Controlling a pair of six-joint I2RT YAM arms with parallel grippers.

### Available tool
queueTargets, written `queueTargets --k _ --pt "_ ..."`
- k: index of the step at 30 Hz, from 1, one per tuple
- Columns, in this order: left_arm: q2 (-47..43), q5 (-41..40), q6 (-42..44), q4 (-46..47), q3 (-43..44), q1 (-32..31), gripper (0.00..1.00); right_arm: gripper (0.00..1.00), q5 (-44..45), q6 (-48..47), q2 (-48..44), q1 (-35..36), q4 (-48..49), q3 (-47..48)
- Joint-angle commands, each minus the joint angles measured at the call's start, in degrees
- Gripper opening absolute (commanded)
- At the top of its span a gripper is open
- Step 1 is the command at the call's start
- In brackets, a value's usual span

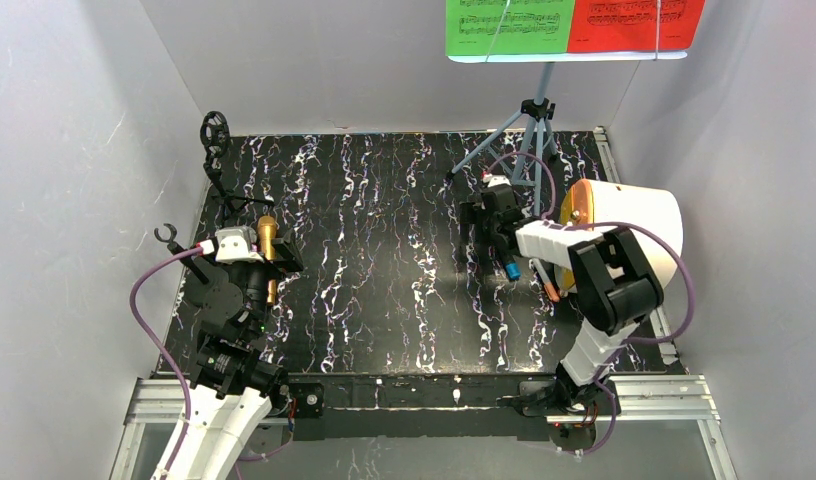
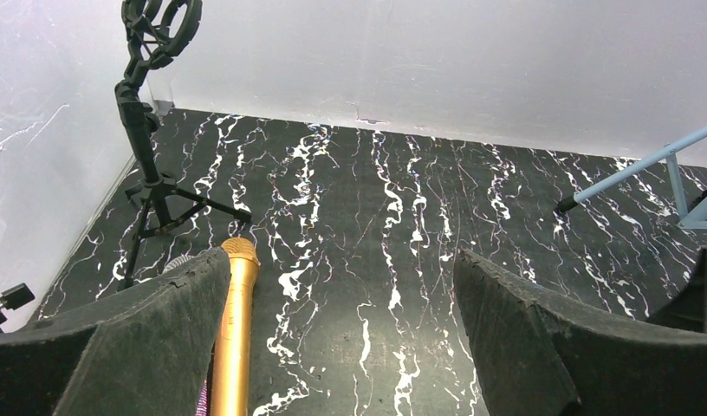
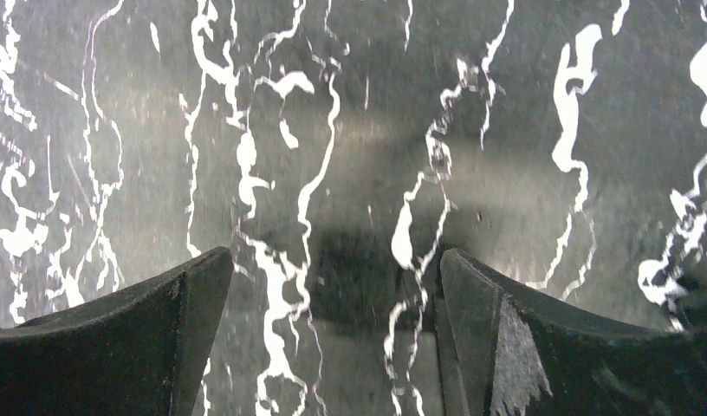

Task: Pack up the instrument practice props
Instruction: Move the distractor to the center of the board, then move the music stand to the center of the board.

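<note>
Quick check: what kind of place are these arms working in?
Most likely a lab test cell, not a rehearsal room: plain white panels box in a black marbled tabletop, an aluminium rail runs along its near edge, and the music rack stands on the tabletop.

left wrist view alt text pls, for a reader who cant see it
The open left gripper hovers over a black, white-veined table, a gold microphone lying flat next to one of its fingers. A black mic mount stands in the far corner; a pale blue tripod leg enters opposite.
</note>
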Motion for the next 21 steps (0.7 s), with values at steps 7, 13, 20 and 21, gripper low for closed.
queueTargets --k 7,13,20,21 --pt "-0.42 -1.39 0.52 0.69 0.01 -0.26 0.98 0.99 -1.64 -4.58 -18.1 -0.38 2.11 0.49" --pt "-0.69 -1.4 0.44 0.53 0.07 -0.35 0.98 0.99 1.25 -7.94 -21.37 -6.2 10.87 3.25" --pt "-1.48 -1.38 0.76 0.53 0.07 -0.57 0.98 0.98 1.48 -9.04 -22.53 -11.23 25.71 3.18" --pt "-1.59 -1.55 0.85 0.53 0.07 -0.61 0.98 0.98 1.54 -9.45 -22.23 -11.83 27.73 3.14"
